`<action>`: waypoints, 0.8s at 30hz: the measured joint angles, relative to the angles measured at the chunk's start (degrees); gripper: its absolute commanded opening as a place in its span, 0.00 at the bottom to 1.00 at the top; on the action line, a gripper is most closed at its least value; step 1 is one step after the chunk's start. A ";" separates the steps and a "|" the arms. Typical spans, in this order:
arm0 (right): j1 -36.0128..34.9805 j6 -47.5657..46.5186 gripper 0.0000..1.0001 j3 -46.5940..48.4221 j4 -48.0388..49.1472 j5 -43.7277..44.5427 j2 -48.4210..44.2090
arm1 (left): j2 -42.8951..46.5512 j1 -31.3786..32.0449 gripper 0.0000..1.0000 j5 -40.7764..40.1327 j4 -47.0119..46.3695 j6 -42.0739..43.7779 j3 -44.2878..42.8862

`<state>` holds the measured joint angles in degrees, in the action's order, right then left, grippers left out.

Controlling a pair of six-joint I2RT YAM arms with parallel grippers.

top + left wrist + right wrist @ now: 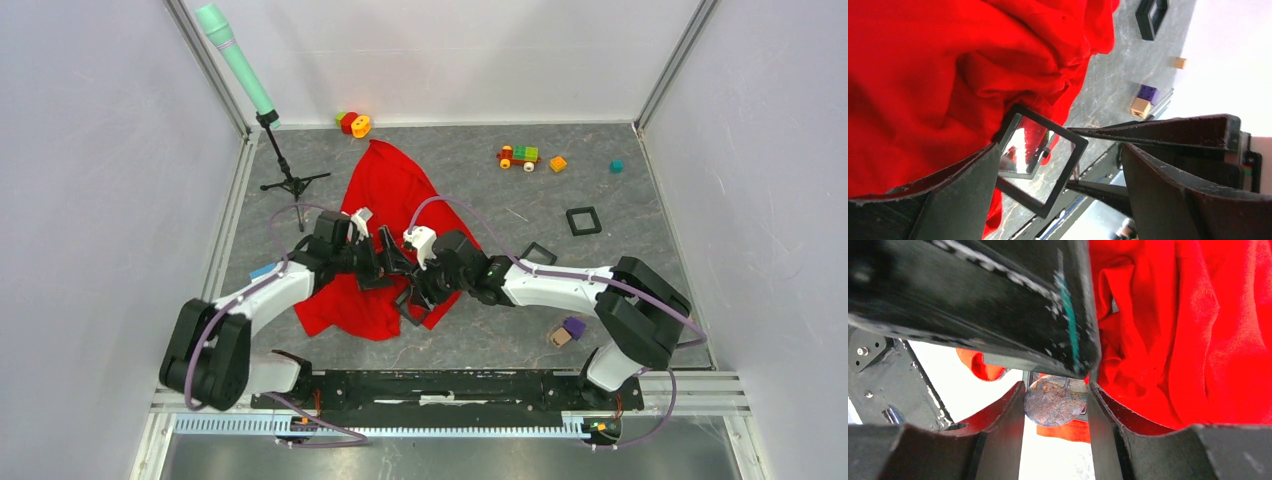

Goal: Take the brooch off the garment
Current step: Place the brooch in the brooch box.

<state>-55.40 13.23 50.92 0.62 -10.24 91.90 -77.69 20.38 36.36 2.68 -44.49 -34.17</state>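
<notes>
1. Gaping wide, the left gripper point(1058, 150) grips nothing; a tray point(1053, 125) sits between its jaws, untouched.
2. Across from it, the right gripper point(1055, 390) looks clamped on the brooch, fingers point(998, 415) on opposite edges.
3. We can pick out the brooch. The round, glittery disc between the right fingers looks to be it; heading and long axis unreadable.
4. Crumpled, the garment point(385, 190) lies mid-table, both grippers over its near fold.
5. We judge the left nearer the cloth; the tray is square, tilted on a corner, just beside the red edge.
</notes>
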 measured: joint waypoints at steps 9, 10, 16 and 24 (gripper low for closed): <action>0.00 1.88 0.25 0.00 2.38 -0.33 1.46 | 15.15 0.90 0.67 -15.08 17.94 8.33 -6.08; 0.00 2.14 0.25 -0.02 2.82 -0.33 1.60 | 16.50 1.70 0.66 -16.94 19.56 9.09 -6.34; 0.00 4.48 0.25 -1.11 6.29 -0.48 1.70 | 19.39 8.37 0.63 -24.22 25.22 10.67 -6.38; -0.46 6.51 0.25 -2.27 8.85 0.11 2.73 | 18.73 13.11 0.54 -27.76 26.27 10.93 -4.92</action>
<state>-55.86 19.75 48.64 9.47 -10.13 94.63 -58.96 33.50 8.60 28.95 -33.56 -39.09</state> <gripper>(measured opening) 0.497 0.580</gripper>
